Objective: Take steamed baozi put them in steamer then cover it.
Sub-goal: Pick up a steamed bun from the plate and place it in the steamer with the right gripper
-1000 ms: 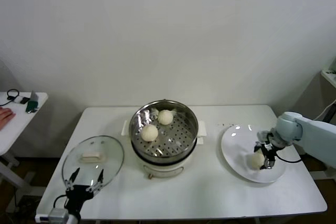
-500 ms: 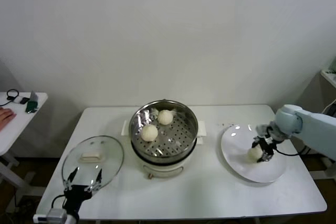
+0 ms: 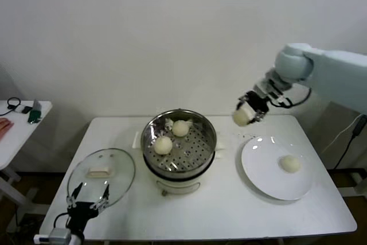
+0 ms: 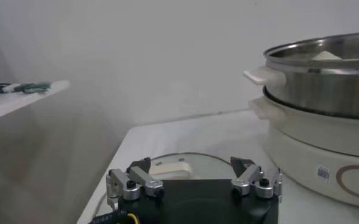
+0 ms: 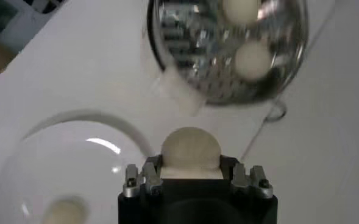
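The right claw (image 3: 248,113), clamped on a smooth off-white baozi (image 3: 241,117), has risen from the plate (image 3: 261,170) to hang between it and the steamer (image 3: 179,142), whose two buns its wrist view shows from above, while the left claw (image 3: 89,198) idles apart beside the cover (image 3: 102,174).

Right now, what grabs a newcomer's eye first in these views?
The right pincer, raised in the air between steamer and plate, is shut on a small round off-white dough bun. Below it, at the table's centre, the round shiny stainless-steel steamer stands uncovered with two buns on its perforated tray. One bun remains on the flat white plate at right; the transparent glass lid lies at left by the open left pincer.
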Controlling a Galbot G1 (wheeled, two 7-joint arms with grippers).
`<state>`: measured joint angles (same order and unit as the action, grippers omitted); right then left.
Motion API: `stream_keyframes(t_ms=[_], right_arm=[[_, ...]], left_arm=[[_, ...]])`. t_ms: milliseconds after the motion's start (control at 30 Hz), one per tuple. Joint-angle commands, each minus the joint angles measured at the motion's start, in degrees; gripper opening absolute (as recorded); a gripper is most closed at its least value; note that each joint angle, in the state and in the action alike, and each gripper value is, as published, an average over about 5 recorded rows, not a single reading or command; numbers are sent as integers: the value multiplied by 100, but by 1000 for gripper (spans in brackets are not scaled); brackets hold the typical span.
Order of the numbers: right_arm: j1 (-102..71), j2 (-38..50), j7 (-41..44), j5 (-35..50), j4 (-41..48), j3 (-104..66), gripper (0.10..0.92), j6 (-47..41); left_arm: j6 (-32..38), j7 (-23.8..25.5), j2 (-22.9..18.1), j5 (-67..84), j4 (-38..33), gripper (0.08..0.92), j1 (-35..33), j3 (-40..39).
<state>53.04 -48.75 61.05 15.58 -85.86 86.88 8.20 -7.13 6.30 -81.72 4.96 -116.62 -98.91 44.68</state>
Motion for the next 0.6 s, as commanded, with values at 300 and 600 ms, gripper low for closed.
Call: stream_keyframes(t_ms=[300, 600], right_arm=[[-381, -2077, -250, -1523, -789, -104, 611, 1220], [-1375, -2488, -399, -1891, -241, -119, 611, 1058]], left_arm=[[48, -1, -34, -48, -81, 823, -36, 160], [79, -6, -47, -21, -58, 823, -73, 204]])
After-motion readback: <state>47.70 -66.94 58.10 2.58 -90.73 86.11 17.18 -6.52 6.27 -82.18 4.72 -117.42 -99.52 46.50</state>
